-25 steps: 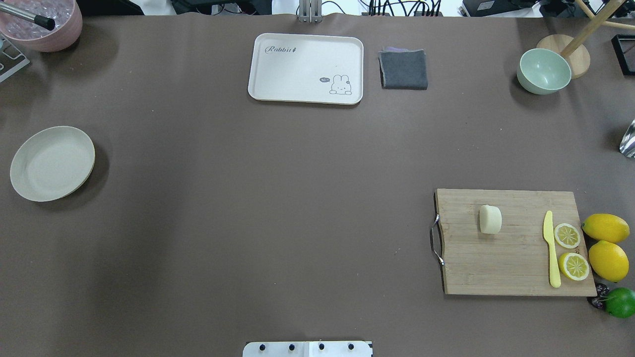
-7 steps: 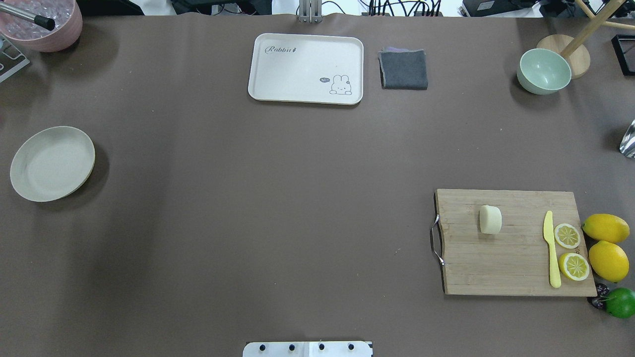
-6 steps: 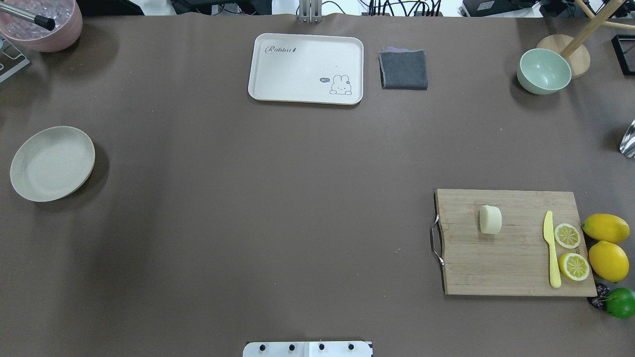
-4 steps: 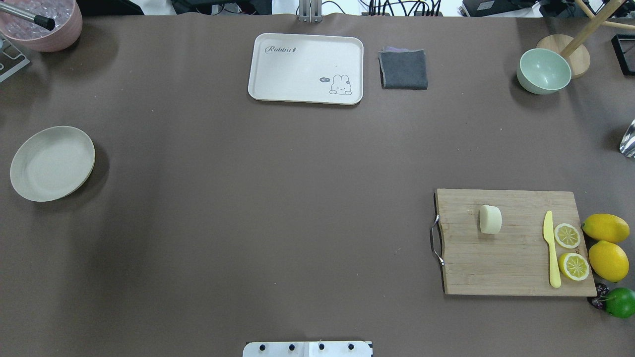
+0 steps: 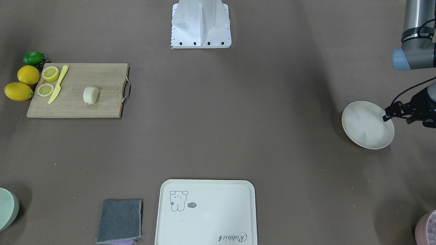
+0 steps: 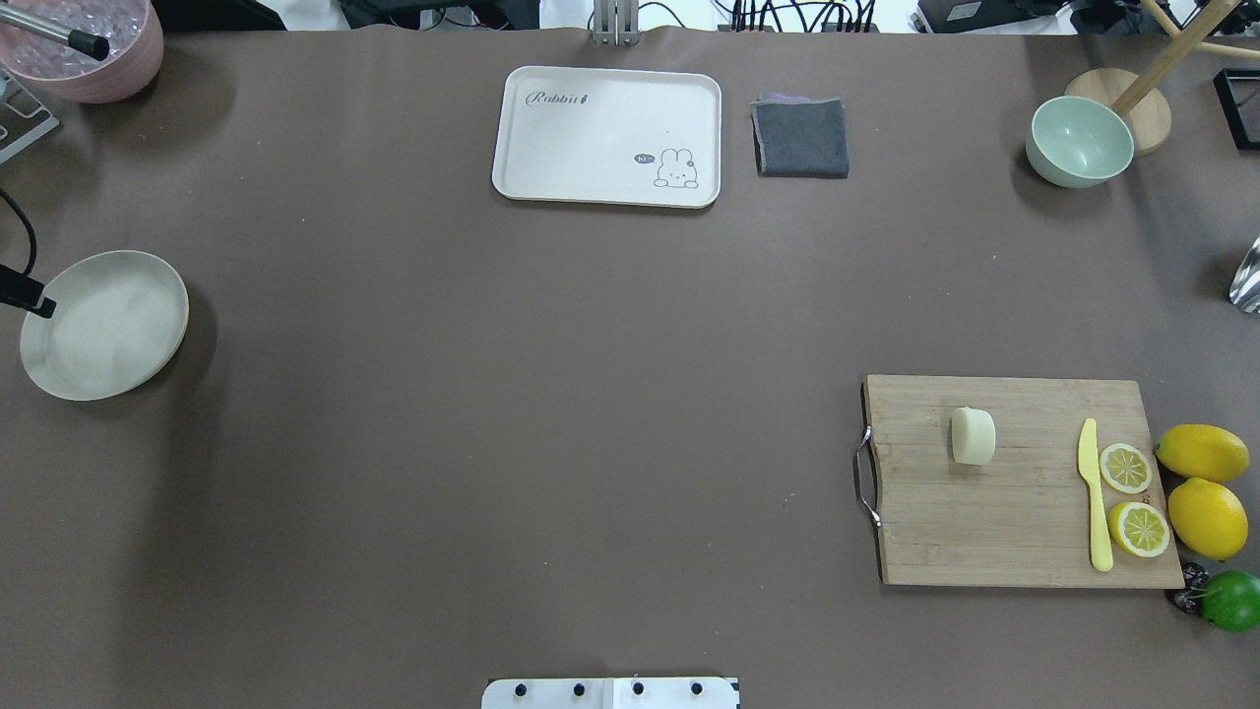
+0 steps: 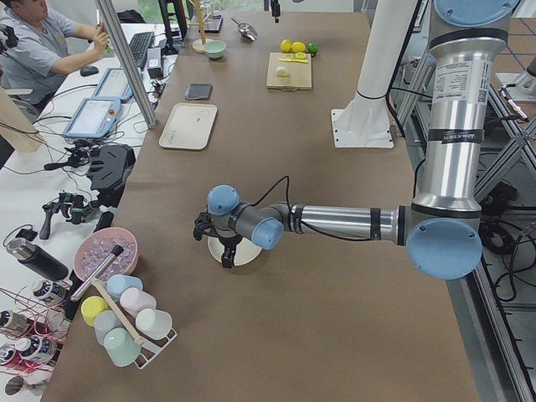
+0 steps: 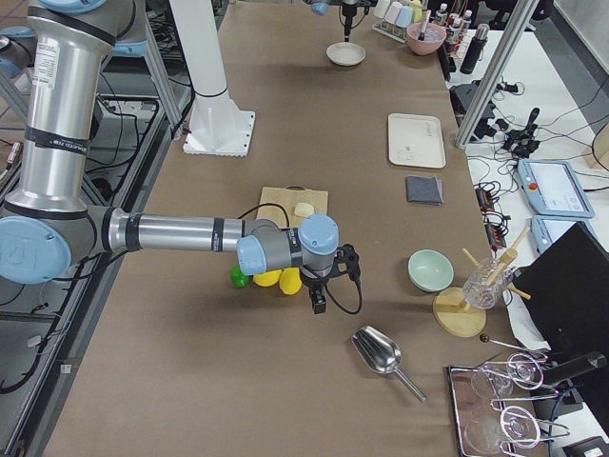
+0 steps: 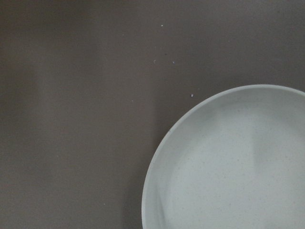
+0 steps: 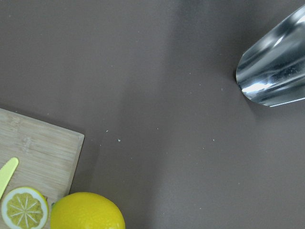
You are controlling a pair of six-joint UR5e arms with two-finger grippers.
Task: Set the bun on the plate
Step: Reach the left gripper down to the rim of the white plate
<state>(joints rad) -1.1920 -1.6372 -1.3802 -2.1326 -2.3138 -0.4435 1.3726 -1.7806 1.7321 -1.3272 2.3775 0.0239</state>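
Even, fairly bright light from above; the plate [image 6: 108,325] at the table's [image 6: 591,394] left edge throws a soft shadow. The scoop [image 10: 274,67] glares, and the left wrist view is dim, soft.

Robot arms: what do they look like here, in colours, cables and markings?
The left arm and the right arm are brushed silver tubes with pale blue round joint caps and black bands at the joints. A printed label sits on the left arm's upright segment. Each ends in a small black gripper, the left gripper and the right gripper, with a thin black cable looping past the wrist.
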